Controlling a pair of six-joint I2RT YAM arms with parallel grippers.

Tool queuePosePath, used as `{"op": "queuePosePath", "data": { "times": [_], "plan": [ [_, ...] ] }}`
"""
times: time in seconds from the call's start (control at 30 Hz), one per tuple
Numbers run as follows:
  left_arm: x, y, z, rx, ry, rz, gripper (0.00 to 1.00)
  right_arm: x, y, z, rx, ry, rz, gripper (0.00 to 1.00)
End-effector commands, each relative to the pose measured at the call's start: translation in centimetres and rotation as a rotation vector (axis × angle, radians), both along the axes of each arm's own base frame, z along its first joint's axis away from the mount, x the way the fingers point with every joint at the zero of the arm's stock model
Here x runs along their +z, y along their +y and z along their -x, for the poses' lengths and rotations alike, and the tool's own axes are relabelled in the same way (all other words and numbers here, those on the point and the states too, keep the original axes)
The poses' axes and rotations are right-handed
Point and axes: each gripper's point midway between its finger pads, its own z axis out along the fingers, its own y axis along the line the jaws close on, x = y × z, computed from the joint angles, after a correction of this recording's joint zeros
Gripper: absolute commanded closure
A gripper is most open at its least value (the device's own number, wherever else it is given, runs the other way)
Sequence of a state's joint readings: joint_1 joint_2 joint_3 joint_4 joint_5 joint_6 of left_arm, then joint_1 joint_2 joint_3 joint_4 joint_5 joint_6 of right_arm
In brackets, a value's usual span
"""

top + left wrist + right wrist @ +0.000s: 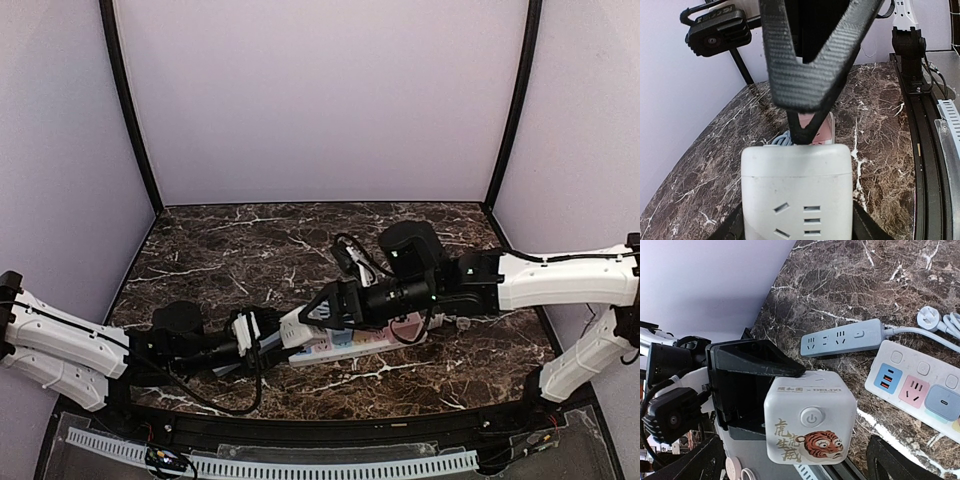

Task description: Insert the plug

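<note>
While our left fingers (865,227) clamp the glossy white rounded cube (810,421), our matte black right fingers (897,460) gape wide over the veined marble bench (850,285).

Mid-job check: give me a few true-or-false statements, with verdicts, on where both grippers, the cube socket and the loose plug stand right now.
1. The left gripper holds the white cube socket with the tiger picture. True.
2. The right gripper has its jaws shut on a plug. False: the jaws stand wide open and hold nothing.
3. The white plug lies loose on the marble table, in no socket. True.
4. The grey power strip has a plug inserted. False: its visible sockets are all empty.
</note>
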State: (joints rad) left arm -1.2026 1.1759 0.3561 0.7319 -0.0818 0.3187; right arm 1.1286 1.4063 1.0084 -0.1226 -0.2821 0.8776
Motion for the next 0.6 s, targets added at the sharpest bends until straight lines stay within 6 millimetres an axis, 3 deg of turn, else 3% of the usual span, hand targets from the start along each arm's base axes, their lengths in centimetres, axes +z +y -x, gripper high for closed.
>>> {"op": "queuePosePath", "data": {
  "times": [0.0,0.27,0.57],
  "plan": [
    [1.1,0.0,0.5,-0.019,-0.014,0.047,0.99,-1.1,1.0,0.3,0.036,0.053,0.018,0.01],
    [0.8,-0.1,0.1,-0.004,-0.016,0.035,0.99,-1.2,1.7,0.5,0.055,0.076,0.01,0.02],
    [0.5,-0.3,-0.1,0.002,-0.017,0.022,0.99,-1.6,2.6,0.3,0.062,0.088,0.018,0.12]
  ]
}}
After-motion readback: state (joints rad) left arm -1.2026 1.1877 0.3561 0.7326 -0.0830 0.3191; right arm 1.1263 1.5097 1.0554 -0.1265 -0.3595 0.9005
